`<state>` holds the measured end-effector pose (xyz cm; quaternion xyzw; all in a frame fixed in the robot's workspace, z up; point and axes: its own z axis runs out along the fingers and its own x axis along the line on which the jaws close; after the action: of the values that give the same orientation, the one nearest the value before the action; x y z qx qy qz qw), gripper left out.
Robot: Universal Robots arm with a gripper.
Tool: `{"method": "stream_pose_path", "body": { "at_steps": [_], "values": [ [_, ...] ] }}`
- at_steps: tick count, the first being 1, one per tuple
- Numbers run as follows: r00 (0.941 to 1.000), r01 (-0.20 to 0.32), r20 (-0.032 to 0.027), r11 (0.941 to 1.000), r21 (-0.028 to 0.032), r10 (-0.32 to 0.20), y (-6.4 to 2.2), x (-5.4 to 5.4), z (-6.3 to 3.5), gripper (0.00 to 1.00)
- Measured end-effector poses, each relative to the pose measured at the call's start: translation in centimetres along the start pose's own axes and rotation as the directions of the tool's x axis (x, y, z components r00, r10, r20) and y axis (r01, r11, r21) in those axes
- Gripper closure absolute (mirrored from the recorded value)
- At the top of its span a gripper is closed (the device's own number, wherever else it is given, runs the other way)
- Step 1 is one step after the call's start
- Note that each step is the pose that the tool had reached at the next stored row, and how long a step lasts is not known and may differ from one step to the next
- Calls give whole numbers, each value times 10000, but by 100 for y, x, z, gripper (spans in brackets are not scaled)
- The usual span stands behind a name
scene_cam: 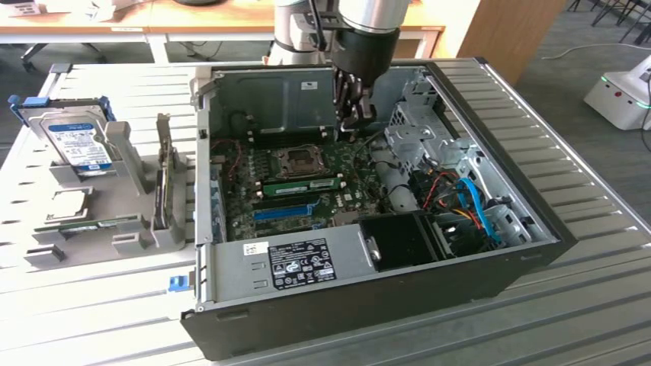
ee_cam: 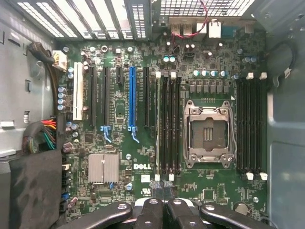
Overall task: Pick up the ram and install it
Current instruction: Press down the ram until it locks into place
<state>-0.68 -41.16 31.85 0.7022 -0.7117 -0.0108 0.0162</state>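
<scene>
While the arm hangs over the open computer case [scene_cam: 428, 293], its gripper [scene_cam: 351, 126] reaches down inside, near the back wall and above the far edge of the motherboard [scene_cam: 346, 202]. From the wrist view the two dark fingers [ee_cam: 153, 205] are pressed flat against each other with nothing between them, their tips over the near ends of the memory slots.

I can see the ram [scene_cam: 305, 185] seated in the board: a long green stick standing on its edge in a slot just beside the processor socket [scene_cam: 301, 158], between that socket and the blue slot [scene_cam: 283, 211]. Looking straight down from the wrist, the ram [ee_cam: 157, 124] shows as a thin pale line filling the slot nearest the blue one, with the neighbouring slots dark. The gripper is apart from it, not touching.

Off to the exterior view's left of the case, a grey rack [scene_cam: 133, 236] stands on the slatted metal surface [scene_cam: 569, 320]. A hard drive [scene_cam: 76, 145] with a blue label leans upright in the rack, and a second green stick [scene_cam: 87, 224] lies low in its front part. Blue cables [scene_cam: 478, 210] curl in the case's corner toward the exterior view's right.
</scene>
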Motion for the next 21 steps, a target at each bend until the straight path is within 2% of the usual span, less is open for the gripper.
{"method": "stream_pose_path", "body": {
  "at_steps": [21],
  "values": [
    [10000,1,1,10000,13,-1,-10,0,263,90]
  ]
}}
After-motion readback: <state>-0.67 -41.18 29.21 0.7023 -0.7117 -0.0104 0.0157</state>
